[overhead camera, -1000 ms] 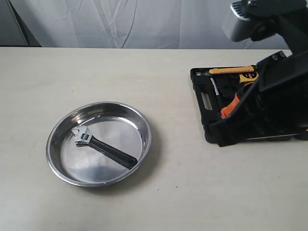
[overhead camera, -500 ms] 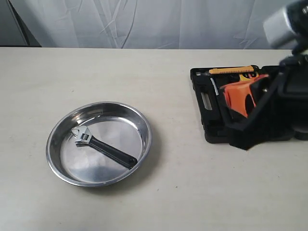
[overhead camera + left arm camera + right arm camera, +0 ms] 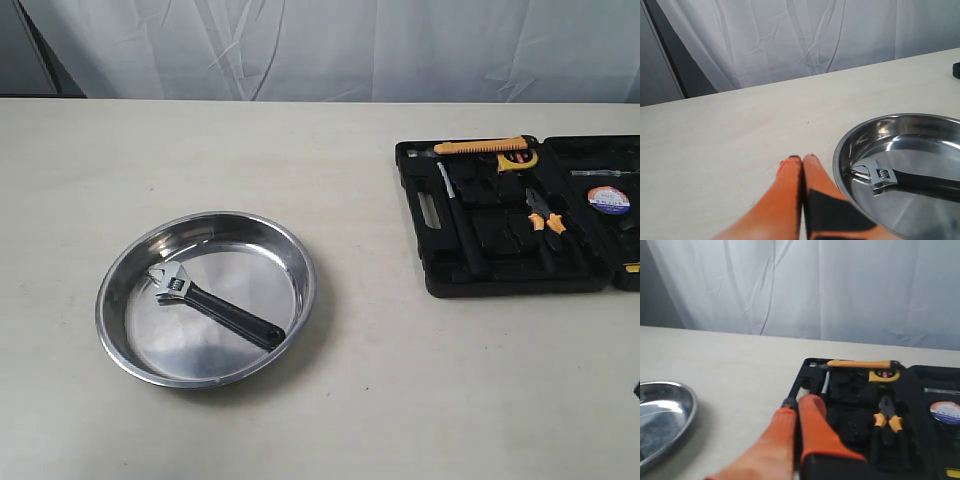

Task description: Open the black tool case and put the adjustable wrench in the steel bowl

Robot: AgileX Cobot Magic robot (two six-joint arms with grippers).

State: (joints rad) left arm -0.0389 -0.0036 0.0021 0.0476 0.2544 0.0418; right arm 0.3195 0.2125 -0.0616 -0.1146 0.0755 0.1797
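The adjustable wrench [image 3: 213,304] lies inside the steel bowl [image 3: 120,270] on the left of the table, silver head to the left; its head also shows in the left wrist view [image 3: 879,175] within the bowl [image 3: 842,145]. The black tool case [image 3: 432,270] lies open at the right, tools in its slots, and appears as the case [image 3: 850,425] in the right wrist view. My left gripper [image 3: 802,159] is shut and empty well above the table, short of the bowl. My right gripper [image 3: 797,401] is shut, empty, well above the table in front of the case. Neither arm shows in the exterior view.
Inside the case sit orange-handled pliers [image 3: 545,212], a long yellow-orange-handled tool [image 3: 482,146], a yellow tape measure [image 3: 517,158] and a tape roll [image 3: 604,198]. A white curtain hangs behind the table's far edge.
The right arm, which covered the case one second ago, has pulled out of the exterior view to the right, leaving the open case fully visible. Wrench and bowl have not moved.
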